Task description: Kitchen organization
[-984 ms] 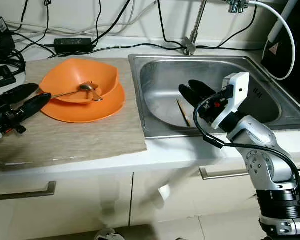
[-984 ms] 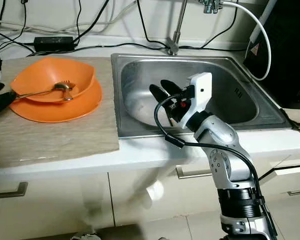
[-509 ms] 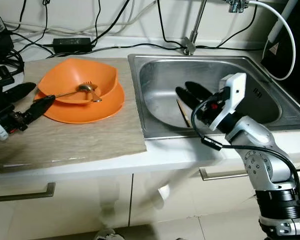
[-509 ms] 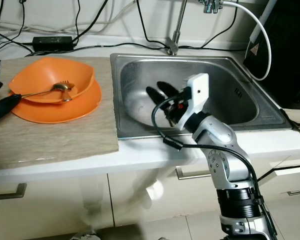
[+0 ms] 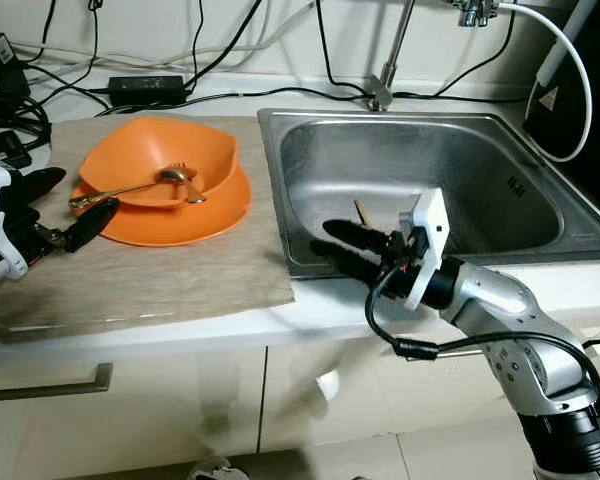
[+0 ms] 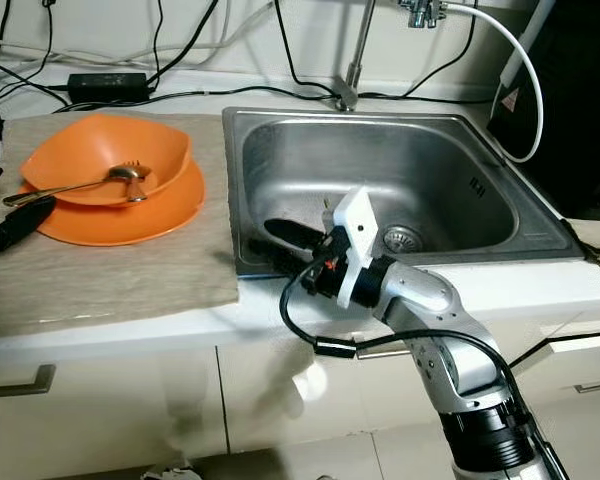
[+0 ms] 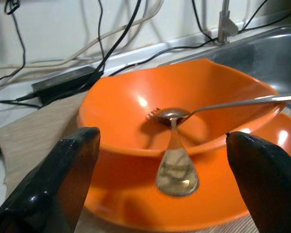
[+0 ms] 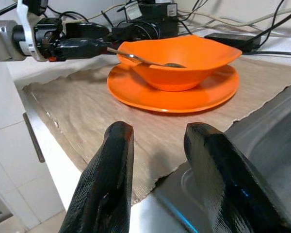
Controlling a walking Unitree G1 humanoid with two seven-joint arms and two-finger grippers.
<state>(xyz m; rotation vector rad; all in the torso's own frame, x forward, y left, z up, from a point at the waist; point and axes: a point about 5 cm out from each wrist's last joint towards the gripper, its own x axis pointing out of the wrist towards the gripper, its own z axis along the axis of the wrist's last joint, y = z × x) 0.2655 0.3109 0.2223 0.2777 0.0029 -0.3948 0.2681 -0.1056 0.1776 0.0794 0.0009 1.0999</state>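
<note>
Early going, nothing yet sorted. Left gripper [image 7: 160, 179] wide open, empty, spoon [image 7: 177, 167] and orange bowl [image 7: 136, 111] just ahead. Right gripper [image 8: 157, 184] open, empty, over sink [image 5: 500, 130] rim.

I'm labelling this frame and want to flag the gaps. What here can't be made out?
- Stick in the sink: lower part hidden behind the right end effector in the left eye view; what it is, too small to tell.
- Faucet: spout cut off by the top edge in both eye views.
- Plate under the bowl: near rim partly hidden by the left end effector fingers in the left wrist view.
</note>
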